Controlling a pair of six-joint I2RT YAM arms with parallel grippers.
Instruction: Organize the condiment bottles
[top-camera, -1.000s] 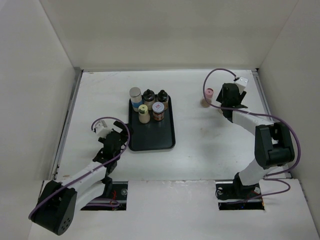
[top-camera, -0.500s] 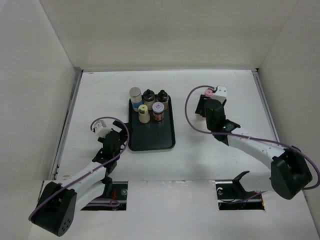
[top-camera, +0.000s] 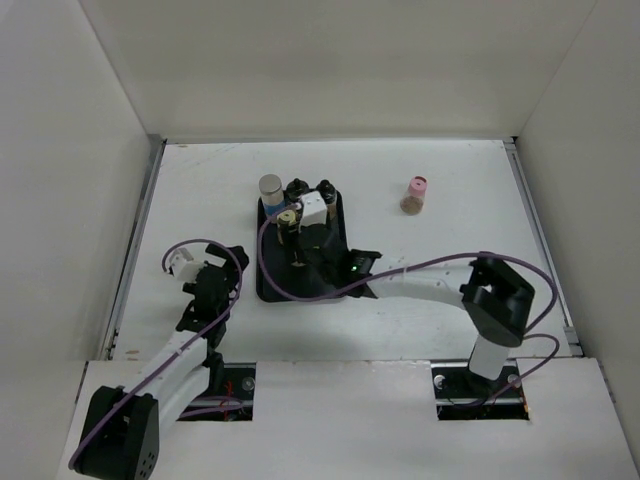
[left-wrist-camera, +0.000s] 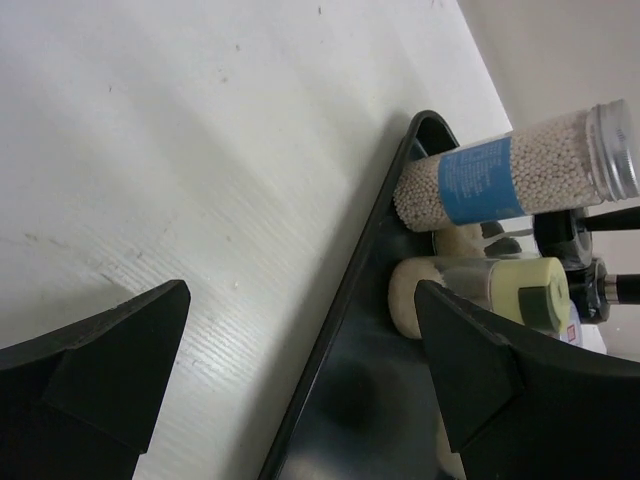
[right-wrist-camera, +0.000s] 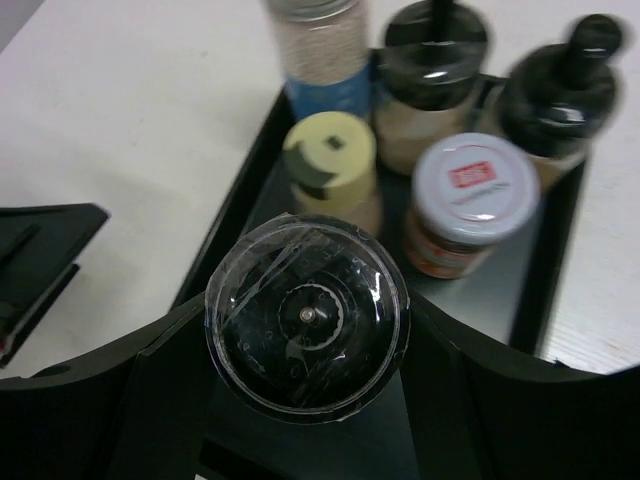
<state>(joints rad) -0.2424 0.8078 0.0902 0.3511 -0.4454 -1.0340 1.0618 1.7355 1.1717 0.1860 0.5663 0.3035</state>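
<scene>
My right gripper (right-wrist-camera: 307, 333) is shut on a bottle with a black, clear-covered cap (right-wrist-camera: 307, 300) and holds it upright over the black tray (right-wrist-camera: 250, 180), just in front of the cream-capped bottle (right-wrist-camera: 330, 165). Behind stand a blue-banded bottle (right-wrist-camera: 325, 50), two black-capped bottles (right-wrist-camera: 433, 70) and a grey-capped one (right-wrist-camera: 470, 190). In the top view the right gripper (top-camera: 298, 245) hides the held bottle. A pink-capped bottle (top-camera: 416, 195) stands alone on the table at the back right. My left gripper (top-camera: 225, 272) is open and empty beside the tray's left edge (left-wrist-camera: 340, 320).
The tray (top-camera: 262, 290) lies mid-table with its near half bare apart from the right arm and its purple cable (top-camera: 330, 290) over it. White walls enclose the table at the left, back and right.
My right arm has swung from beside the pink-capped bottle at the back right to over the tray, carrying a bottle. My left gripper has drawn back a little to the left.
</scene>
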